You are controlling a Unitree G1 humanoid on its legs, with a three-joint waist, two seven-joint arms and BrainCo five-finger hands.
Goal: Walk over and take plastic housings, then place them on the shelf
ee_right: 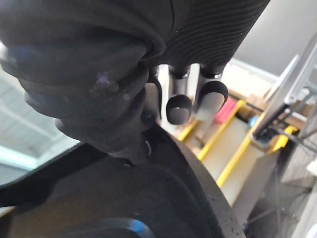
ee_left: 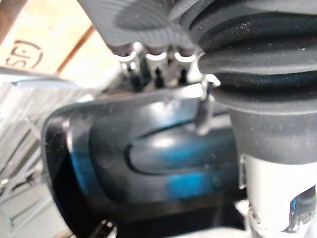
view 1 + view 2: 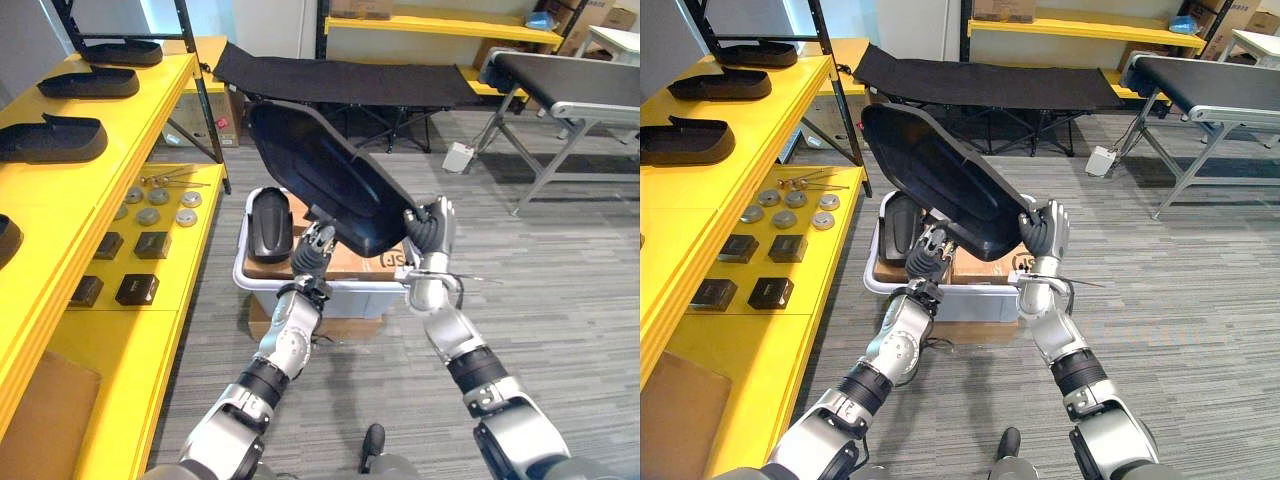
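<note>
Yellow shelf (image 3: 70, 205) stood at left. Over crate (image 3: 350, 297), left hand (image 3: 312, 250) open under and right hand (image 3: 432, 228) curled round lower rim of tilted black housing (image 3: 320, 175). Likely risk: edge-only grip slipping; top clipping shelf upright (image 3: 203, 90).

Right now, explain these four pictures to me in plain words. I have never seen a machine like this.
This is a humanoid robot. The two wide pictures come from cameras in its head, looking down at its arms; the two close ones come from cameras on each wrist. Its left hand is open under, and its right hand grips, the lower edge of a large black plastic housing, held tilted above a pale bin on the floor. A second housing and a cardboard box sit in the bin. On the robot's left stands a yellow shelf carrying more housings, metal discs and small black blocks.
</note>
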